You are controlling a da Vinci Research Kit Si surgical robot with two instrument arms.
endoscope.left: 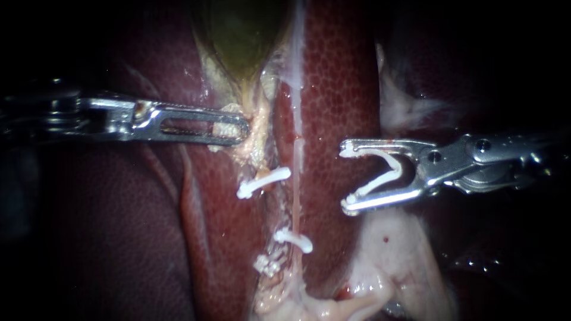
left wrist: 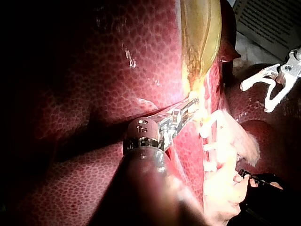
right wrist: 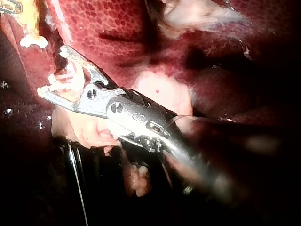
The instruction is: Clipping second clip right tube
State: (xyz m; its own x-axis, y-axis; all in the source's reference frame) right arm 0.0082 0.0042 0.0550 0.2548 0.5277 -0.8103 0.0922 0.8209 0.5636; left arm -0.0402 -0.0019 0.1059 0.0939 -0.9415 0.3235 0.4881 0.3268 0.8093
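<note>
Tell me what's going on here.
The left instrument has its jaws shut on pale tissue just below the gallbladder. The right instrument carries a new clip, spread open in its jaws, over the liver and clear of the thin right tube. That tube already wears one clip lower down. The new one is not yet around it.

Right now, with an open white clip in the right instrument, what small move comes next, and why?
Probably ease the right instrument toward the thin pink tube until its open white V-shaped clip straddles it, above the closed white clip already there. The open clip sits clear of the tube, off to one side.
</note>
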